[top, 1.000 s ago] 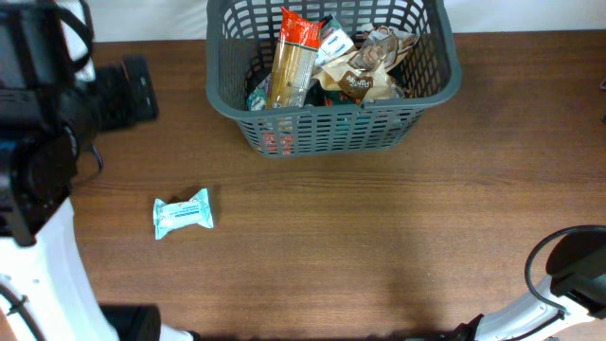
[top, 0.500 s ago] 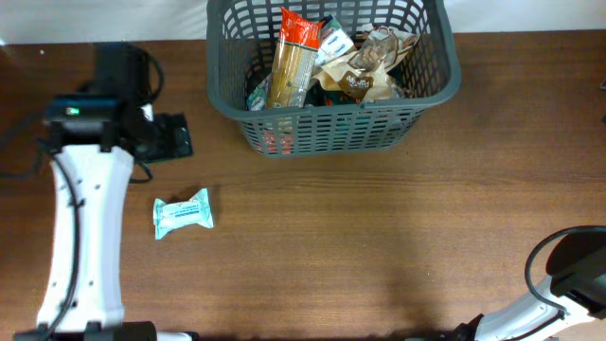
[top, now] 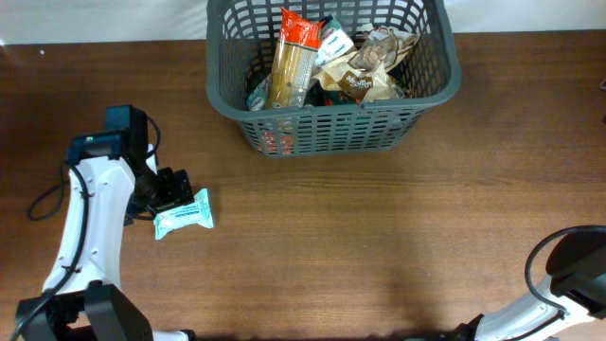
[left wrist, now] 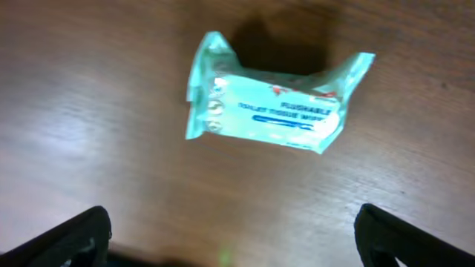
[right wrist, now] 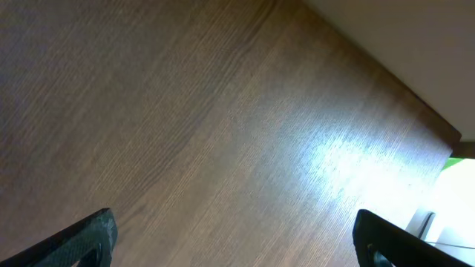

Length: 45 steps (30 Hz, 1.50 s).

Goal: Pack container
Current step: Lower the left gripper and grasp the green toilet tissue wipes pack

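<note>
The dark grey slotted container (top: 333, 133) stands at the back middle of the table, holding several packets, among them a tall orange-topped bag (top: 292, 59) and a brown bag (top: 365, 76). A light teal wipes packet (top: 186, 214) lies flat on the wood at the left; it also shows in the left wrist view (left wrist: 276, 102). My left gripper (top: 170, 188) is open and empty, just above and left of the packet; its fingertips (left wrist: 236, 237) frame bare wood below the packet. My right gripper (right wrist: 236, 237) is open and empty over bare wood; only its arm base shows overhead.
The right arm's base and cable (top: 568, 275) sit at the table's front right corner. A white wall edge runs behind the table (right wrist: 386, 44). The brown wooden tabletop (top: 379, 246) spreads between packet and right arm.
My left arm swung down from the far left toward the front, and its gripper now hovers at the teal packet. The packet, container and right arm have not moved.
</note>
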Available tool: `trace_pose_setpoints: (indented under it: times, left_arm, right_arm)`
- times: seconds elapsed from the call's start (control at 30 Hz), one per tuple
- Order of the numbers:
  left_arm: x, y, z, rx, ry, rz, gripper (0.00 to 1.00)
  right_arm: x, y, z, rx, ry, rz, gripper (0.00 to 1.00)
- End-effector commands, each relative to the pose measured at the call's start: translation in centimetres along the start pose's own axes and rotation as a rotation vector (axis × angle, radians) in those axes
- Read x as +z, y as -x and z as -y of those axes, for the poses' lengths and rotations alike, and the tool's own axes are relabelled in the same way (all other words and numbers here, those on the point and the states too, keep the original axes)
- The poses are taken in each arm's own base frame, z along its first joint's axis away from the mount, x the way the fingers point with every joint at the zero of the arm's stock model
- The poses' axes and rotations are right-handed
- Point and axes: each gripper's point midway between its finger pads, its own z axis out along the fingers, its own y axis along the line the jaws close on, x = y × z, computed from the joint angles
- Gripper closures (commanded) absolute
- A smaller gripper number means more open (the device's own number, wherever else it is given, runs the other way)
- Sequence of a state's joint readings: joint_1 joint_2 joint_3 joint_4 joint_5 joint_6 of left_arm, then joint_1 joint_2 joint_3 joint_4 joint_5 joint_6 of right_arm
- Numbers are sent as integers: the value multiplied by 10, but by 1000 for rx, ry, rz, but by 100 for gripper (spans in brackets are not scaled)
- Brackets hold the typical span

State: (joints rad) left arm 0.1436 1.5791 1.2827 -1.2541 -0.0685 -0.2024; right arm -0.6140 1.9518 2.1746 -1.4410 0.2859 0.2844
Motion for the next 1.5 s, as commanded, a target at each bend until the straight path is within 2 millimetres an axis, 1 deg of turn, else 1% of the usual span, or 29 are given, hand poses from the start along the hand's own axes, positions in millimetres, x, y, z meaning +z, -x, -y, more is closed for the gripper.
trace_pose_setpoints:
  times: [0.0, 0.13, 0.2, 0.3, 0.4, 0.47, 0.53, 0.63, 0.77, 0.83, 0.9, 1.03, 1.2, 1.33, 1.4, 1.47]
  left_arm:
    - [7, -3, 9, 13, -60, -2, 1]
    - [15, 5, 19, 12, -112, 35, 1]
    - [19, 7, 20, 13, -117, 42, 1]
    - [28, 3, 21, 28, -117, 35, 1]
    - [38, -6, 29, 6, -164, 3, 1]
    - [45, -12, 27, -121, -153, -24, 1]
    - [48, -12, 26, -217, -150, -26, 1]
    - [48, -3, 28, -292, -161, 6, 0]
    - [47, 14, 23, -460, -146, 70, 0]
    - [46, 22, 23, -561, -157, 97, 3]
    - [45, 28, 23, -683, -171, 112, 4]
    - [46, 31, 12, -932, -131, 138, 4]
    - [43, 43, 13, -1080, -173, 174, 4]
    - [42, 51, 16, -1240, -220, 176, 4]
    - [42, 54, 18, -1289, -240, 174, 5]
    - [45, 53, 18, -1316, -235, 166, 6]
  right_arm:
    - [-5, 1, 2, 15, 1, 12, 1]
    - [-4, 1, 2, 14, 1, 12, 1]
    - [-4, 1, 2, 14, 1, 11, 1]
    - [-5, 1, 2, 15, 1, 12, 1]
    - [-5, 1, 2, 15, 1, 12, 1]
    - [-4, 1, 2, 14, 1, 12, 1]
    - [-5, 1, 2, 15, 1, 12, 1]
    - [-5, 1, 2, 15, 1, 12, 1]
    - [-5, 1, 2, 15, 1, 12, 1]
    - [-5, 1, 2, 14, 1, 12, 1]
    - [-4, 1, 2, 14, 1, 12, 1]
    - [-5, 1, 2, 15, 1, 12, 1]
    - [-4, 1, 2, 14, 1, 12, 1]
    - [-4, 1, 2, 14, 1, 12, 1]
    - [-5, 1, 2, 15, 1, 12, 1]
    - [-5, 1, 2, 14, 1, 12, 1]
